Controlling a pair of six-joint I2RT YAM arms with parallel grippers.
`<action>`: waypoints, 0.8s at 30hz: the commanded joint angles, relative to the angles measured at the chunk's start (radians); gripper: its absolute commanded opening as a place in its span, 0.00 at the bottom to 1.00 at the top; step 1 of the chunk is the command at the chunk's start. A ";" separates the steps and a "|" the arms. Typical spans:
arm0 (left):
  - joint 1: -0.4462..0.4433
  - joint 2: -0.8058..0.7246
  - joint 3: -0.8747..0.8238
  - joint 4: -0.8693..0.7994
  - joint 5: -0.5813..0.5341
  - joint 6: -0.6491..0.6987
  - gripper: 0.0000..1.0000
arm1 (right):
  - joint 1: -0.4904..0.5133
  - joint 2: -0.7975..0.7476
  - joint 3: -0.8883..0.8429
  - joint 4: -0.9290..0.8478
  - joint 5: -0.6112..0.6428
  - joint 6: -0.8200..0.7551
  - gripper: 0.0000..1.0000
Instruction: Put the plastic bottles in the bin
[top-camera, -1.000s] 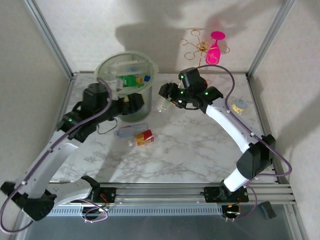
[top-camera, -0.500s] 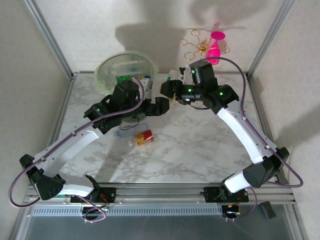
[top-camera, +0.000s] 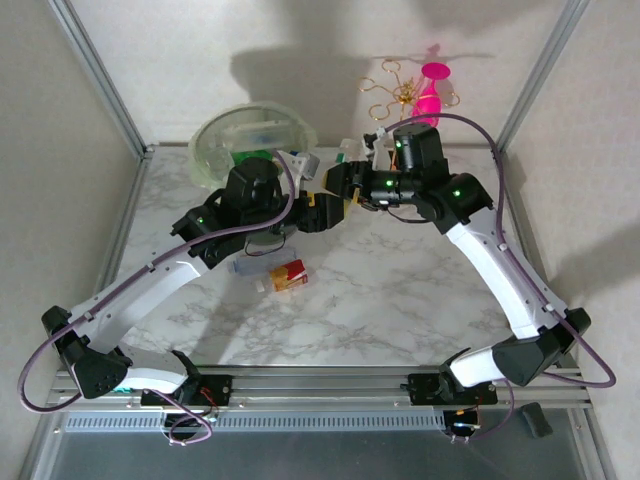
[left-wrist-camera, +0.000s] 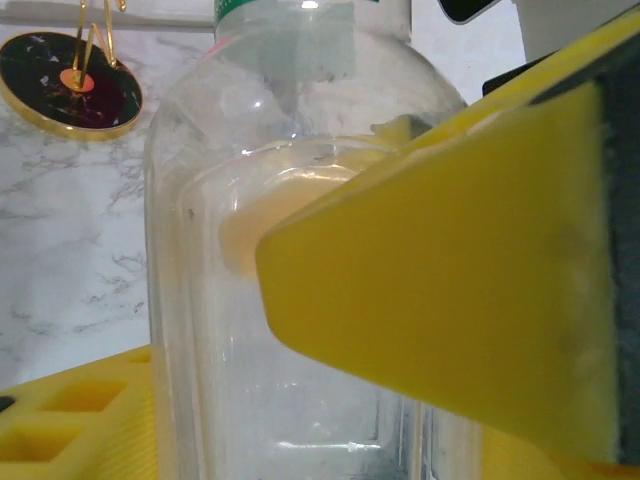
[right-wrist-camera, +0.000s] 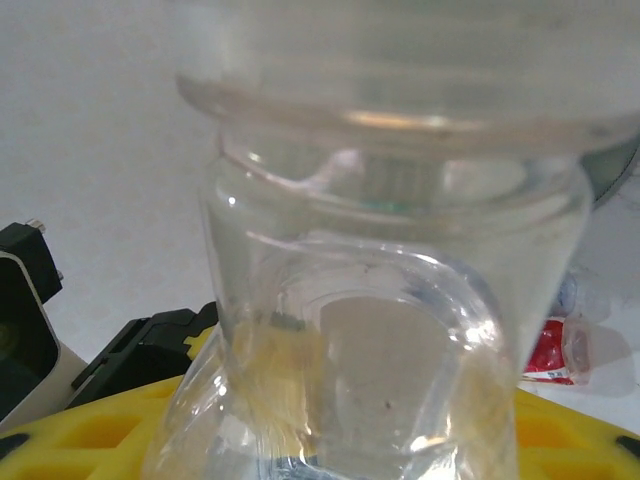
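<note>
Held bottle: clear plastic bottle (left-wrist-camera: 200, 260) with a green cap (left-wrist-camera: 232, 8), upright between both pairs of fingers, up off the surface.
Right fingers: yellow pads (right-wrist-camera: 90, 440) pinch the bottle's lower body from both sides. Its clear wall is drawn in to a waist there.
Left fingers: one yellow pad (left-wrist-camera: 450, 280) sits on each side of the bottle. Whether they grip it or only flank it cannot be told.
Meeting point: in the top view the two pairs of fingers come tip to tip over the far middle of the surface, the left from the left and the right from the right.
Bin: pale-green translucent bucket (top-camera: 205, 150), just behind and to the left of the left fingers, its rim tipped toward the camera.
Bin contents: several bottles (top-camera: 262, 130), one of them green.
Loose bottles: a clear one with a blue label (top-camera: 258, 264) and one with a red label (top-camera: 290, 273). They lie side by side on the surface, nearer the arm bases than the left fingers.
Background piece: pink goblet (top-camera: 430, 95) in a gold wire stand (top-camera: 390, 88), beyond the right fingers by the back wall.
Seen past the left fingers: dark disc with a gold rim (left-wrist-camera: 70, 80), resting on the surface.
Surface: white marble pattern (top-camera: 400, 290).
</note>
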 joint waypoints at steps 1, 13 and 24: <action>0.000 -0.011 -0.004 0.083 0.014 -0.012 0.55 | 0.008 -0.030 -0.006 0.002 -0.064 -0.012 0.50; 0.013 -0.079 -0.007 0.096 -0.085 -0.032 0.47 | -0.015 -0.139 -0.008 0.106 0.112 0.017 0.99; 0.121 -0.121 0.121 0.228 -0.411 -0.321 0.34 | -0.077 -0.260 0.004 0.108 0.241 -0.089 0.99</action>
